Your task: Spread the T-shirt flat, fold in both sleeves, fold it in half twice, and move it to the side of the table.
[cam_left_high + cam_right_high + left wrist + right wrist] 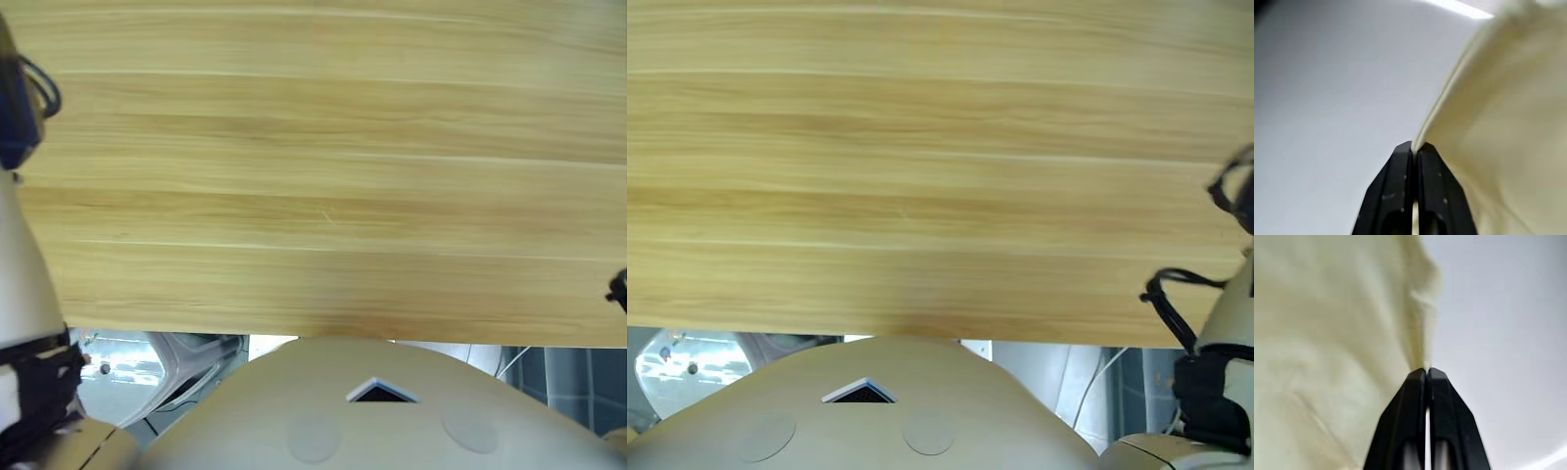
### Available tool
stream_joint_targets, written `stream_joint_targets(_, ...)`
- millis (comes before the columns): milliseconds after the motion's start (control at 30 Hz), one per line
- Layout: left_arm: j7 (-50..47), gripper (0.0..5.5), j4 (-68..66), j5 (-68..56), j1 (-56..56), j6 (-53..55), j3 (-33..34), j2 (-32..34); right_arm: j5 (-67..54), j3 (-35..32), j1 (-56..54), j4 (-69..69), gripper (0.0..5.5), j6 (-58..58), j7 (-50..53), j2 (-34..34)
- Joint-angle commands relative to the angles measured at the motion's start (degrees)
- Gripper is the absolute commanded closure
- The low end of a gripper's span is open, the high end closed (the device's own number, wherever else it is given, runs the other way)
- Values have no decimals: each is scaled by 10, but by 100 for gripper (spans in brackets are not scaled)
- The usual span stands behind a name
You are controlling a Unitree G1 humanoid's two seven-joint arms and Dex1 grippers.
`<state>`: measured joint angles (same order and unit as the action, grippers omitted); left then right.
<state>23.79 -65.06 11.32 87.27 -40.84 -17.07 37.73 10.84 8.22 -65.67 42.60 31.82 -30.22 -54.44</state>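
Observation:
In the left wrist view, the pale yellow T-shirt (1498,122) hangs against a plain grey-white background, and my left gripper (1414,146) is shut on its edge. In the right wrist view, my right gripper (1426,370) is likewise shut on an edge of the T-shirt (1327,333), with the cloth draping away from the black fingertips. How the rest of the shirt hangs is hidden. The head views show part of my left arm (24,294) at the left border and part of my right arm (1225,333) at the right border.
The wooden table (313,196) spans the head views, with its near edge (313,338) close to me. Below that edge, floor and some grey equipment (176,367) show.

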Motion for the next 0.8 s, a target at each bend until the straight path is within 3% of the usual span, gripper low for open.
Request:
stream_joint_targets(33, 43, 546, -30, 56, -230, -117, -49, 2, 15, 71, 230, -115, 550, 63, -60, 28)
stream_joint_targets(100, 48, 546, -28, 65, -292, -146, -60, -4, 1, 94, 277, -160, 550, 65, -87, 45)
stream_joint_targets(233, 151, 546, -1, 8, -409, -202, -46, -18, -50, 101, 341, -259, 550, 55, -139, 67)
stream_joint_targets(467, 264, 546, 84, -58, -487, -210, -39, -16, -172, 85, 439, -379, 550, 54, -250, 20)
stream_joint_targets(800, 335, 546, 228, -27, -589, -200, -70, 60, -56, 187, 535, -366, 550, 38, -347, 20)
